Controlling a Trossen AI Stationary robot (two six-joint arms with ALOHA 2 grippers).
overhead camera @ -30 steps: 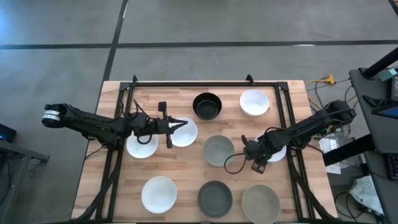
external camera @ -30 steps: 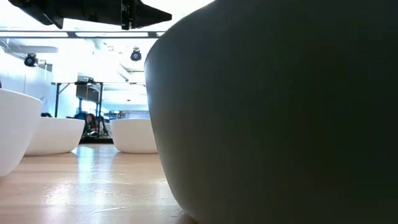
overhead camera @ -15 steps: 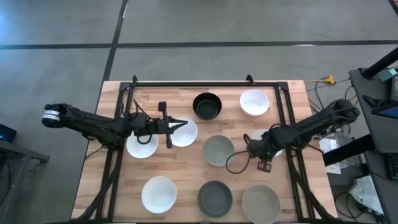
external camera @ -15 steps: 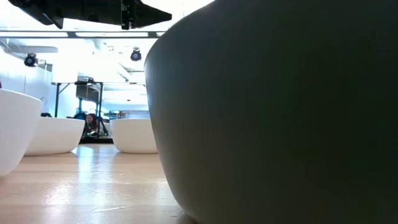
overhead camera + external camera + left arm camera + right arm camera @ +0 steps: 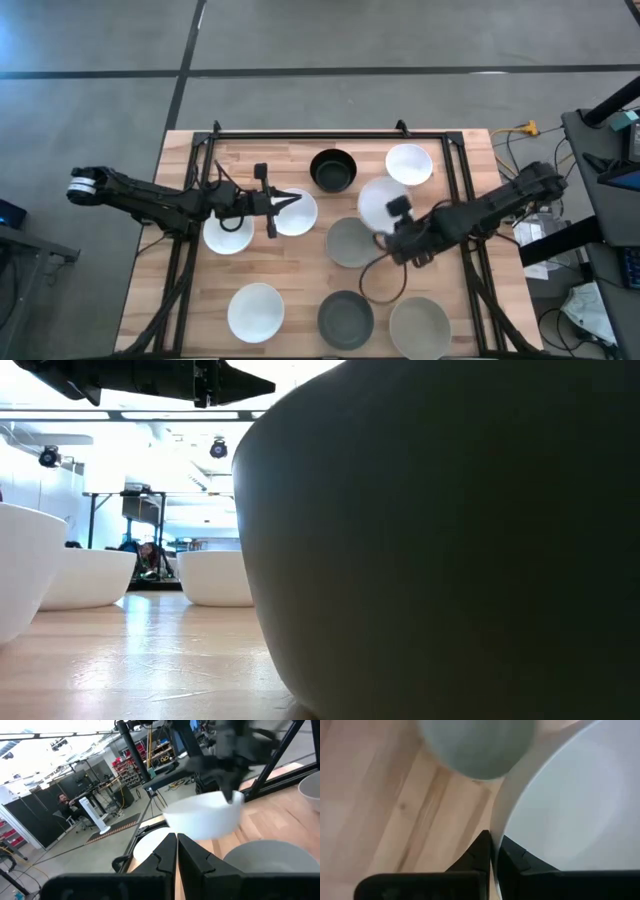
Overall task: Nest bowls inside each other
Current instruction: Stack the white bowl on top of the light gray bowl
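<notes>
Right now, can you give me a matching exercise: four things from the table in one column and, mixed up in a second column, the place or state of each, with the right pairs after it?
Column 1
1. black bowl
2. lifted white bowl
3. right claw
4. left claw

Column 2
A. shut, empty, over a white bowl on the left half of the table
B. shut on a white rim
C. standing at the far edge of the table, middle
D. held in the air beside the middle grey-green bowl

Pairs: 1-C, 2-D, 3-B, 4-A
</notes>
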